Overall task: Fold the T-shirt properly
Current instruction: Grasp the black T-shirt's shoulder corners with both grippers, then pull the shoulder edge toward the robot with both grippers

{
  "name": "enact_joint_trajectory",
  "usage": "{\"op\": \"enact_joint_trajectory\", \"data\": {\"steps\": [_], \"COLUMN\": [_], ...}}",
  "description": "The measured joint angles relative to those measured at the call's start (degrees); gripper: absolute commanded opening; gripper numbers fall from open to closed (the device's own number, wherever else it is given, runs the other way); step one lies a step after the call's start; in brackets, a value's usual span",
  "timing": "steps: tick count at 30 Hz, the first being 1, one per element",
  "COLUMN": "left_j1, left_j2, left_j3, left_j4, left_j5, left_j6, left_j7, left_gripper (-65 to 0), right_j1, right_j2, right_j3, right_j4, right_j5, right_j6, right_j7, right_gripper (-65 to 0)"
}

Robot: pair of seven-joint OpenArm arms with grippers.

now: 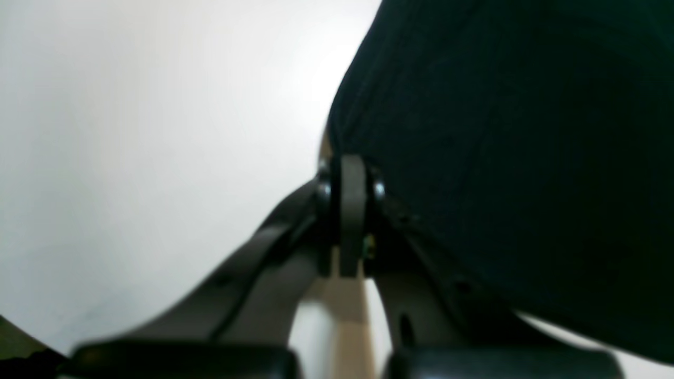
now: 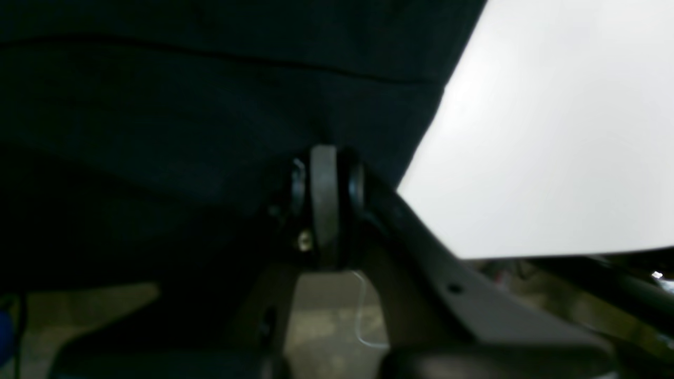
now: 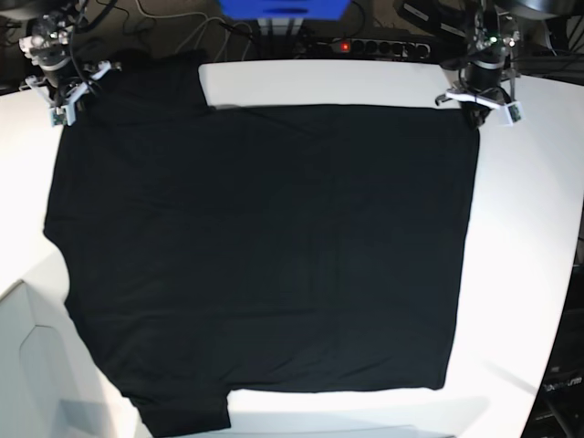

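T-shirt [image 3: 265, 255] lies spread flat, plain black side up, across the white table [image 3: 538, 228]. Left gripper [image 1: 352, 173] is clamped on its far corner edge. Right gripper [image 2: 324, 168] is pinched on the opposite far corner.

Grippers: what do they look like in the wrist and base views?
Both look alike. The left gripper and right gripper have dark grey curved fingers that meet at a narrow grey tip flanked by round black bosses with shiny screws. From the base view, each wrist is black with white parts and black cables.
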Motion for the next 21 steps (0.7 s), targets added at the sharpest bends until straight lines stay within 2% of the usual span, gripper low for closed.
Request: {"op": "enact_joint_trajectory", "data": {"steps": [14,17,21], "left_j1": [0.92,0.94,0.94], "left_j2": [0.17,1.60,2.36], "left_j3": [-1.29,-2.82,-4.72], "left_j4": [6.84,6.75,6.73], "left_j5": [0.17,0.20,0.20], "left_j6": [0.48,0.35,0.35], "left_j7": [0.04,0.07,0.04], "left_gripper": [-64.9,-64.9,-64.9], "right_j1": [-0.37,-0.76,-0.68], "right_j2": [0.00,0.13,0.11], "right_j3": [0.22,0.22,0.22], "right_j4": [7.52,7.21,7.19], "right_j5": [-0.11,-0.15,0.00], "right_j6": [0.00,0.07,0.13], "right_j7": [-1.22,-5.03,-5.55], "right_gripper": [-65.0,-57.0,-40.2]}}
